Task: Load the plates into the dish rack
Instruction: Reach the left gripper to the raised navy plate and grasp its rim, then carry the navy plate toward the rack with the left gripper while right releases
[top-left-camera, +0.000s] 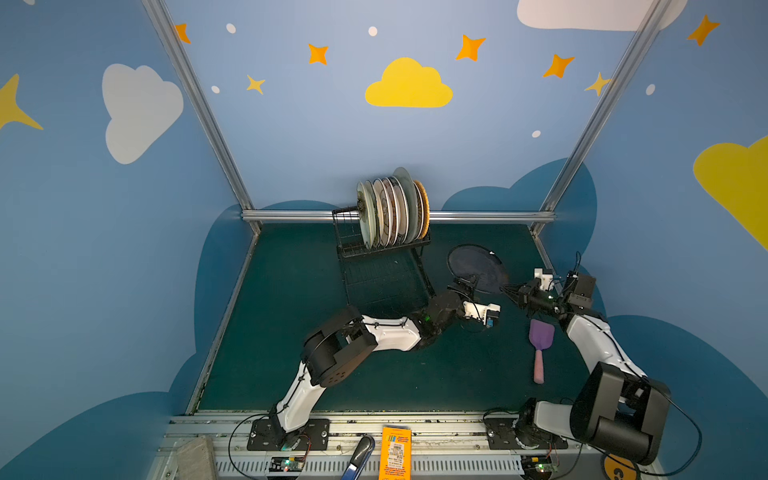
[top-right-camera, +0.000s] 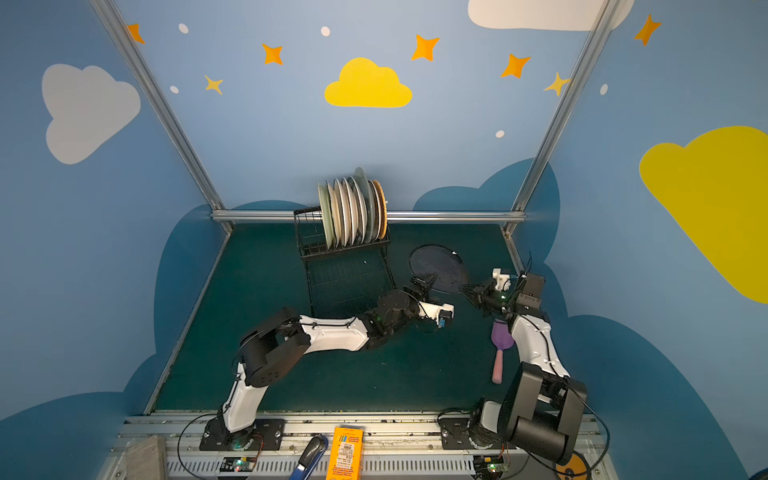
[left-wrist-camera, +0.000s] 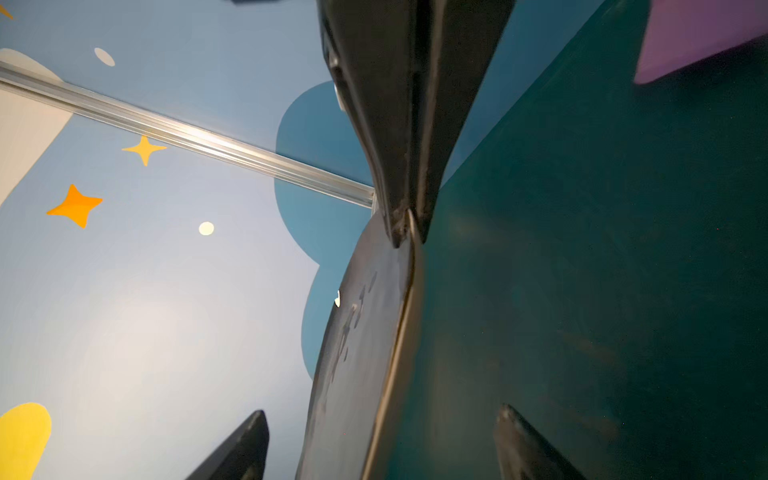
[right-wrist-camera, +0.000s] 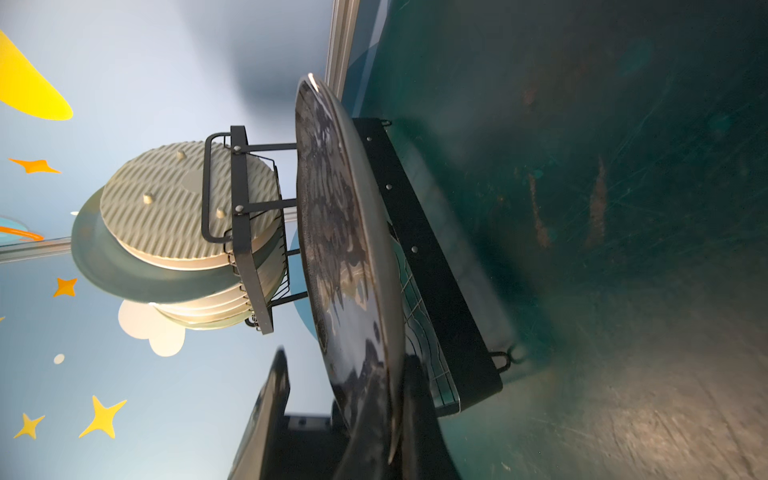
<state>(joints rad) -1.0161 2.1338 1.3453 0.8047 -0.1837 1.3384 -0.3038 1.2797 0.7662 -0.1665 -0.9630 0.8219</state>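
— What could go wrong for us here?
— If our left gripper (top-left-camera: 471, 285) bites off-centre, the navy plate (top-left-camera: 473, 262) could twist free and slap down.
— Where is it?
— Right of the dish rack (top-left-camera: 345, 245), near rim lifted off the mat (top-left-camera: 291, 332).
— And the grippers?
— Left gapes wide, straddling that rim; the right gripper (top-left-camera: 505, 288) is pinched tight on it.

I find no text I can read. At six o'clock in both top views, the orange box (top-left-camera: 390, 467) bears a white barcode label (top-left-camera: 397, 451), its print too small.
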